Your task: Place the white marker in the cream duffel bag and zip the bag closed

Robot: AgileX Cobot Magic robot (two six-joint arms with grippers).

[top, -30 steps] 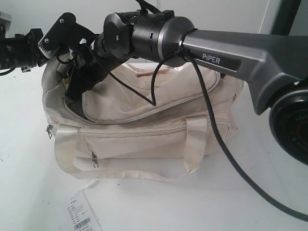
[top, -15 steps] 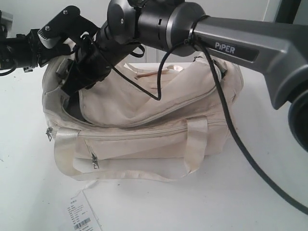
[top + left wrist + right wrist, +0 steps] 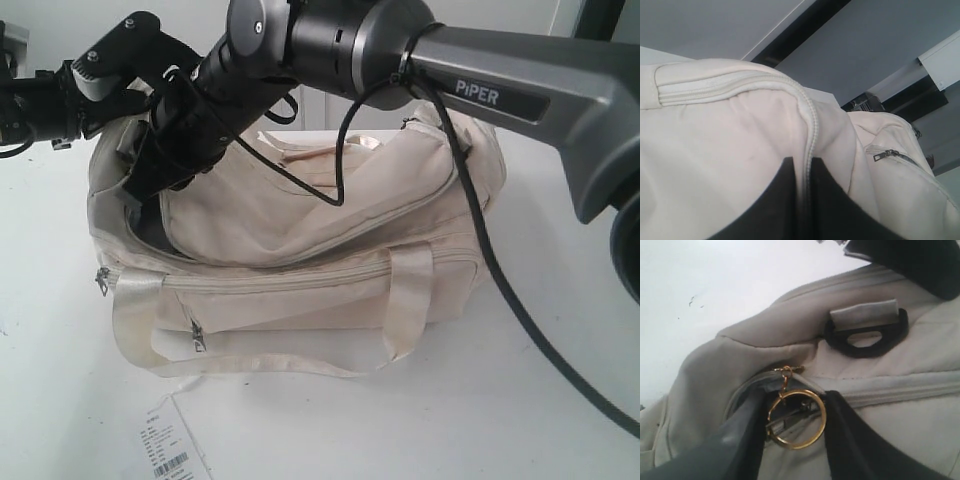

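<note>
The cream duffel bag (image 3: 300, 290) lies on the white table, its top flap raised at the left end over a dark gap (image 3: 150, 228). My right gripper (image 3: 150, 185) reaches across to that end. In the right wrist view my right gripper (image 3: 795, 395) is shut on the gold ring (image 3: 796, 446) that hangs at the grey zip pull (image 3: 790, 421). My left gripper (image 3: 802, 165) is pinched shut on the bag's zip seam (image 3: 812, 135) at the bag's end. The white marker is out of view.
A white paper barcode tag (image 3: 170, 445) lies at the table's front edge. Webbing handles (image 3: 405, 300) hang down the bag's front beside a pocket zip pull (image 3: 197, 335). The right arm's black cable (image 3: 480, 250) drapes over the bag. A black D-ring (image 3: 865, 342) sits on the bag's end.
The right arm has moved sideways and drawn the ring with it. The bag's top flap is still lifted and a dark gap still open at its left end. The left arm has barely moved.
</note>
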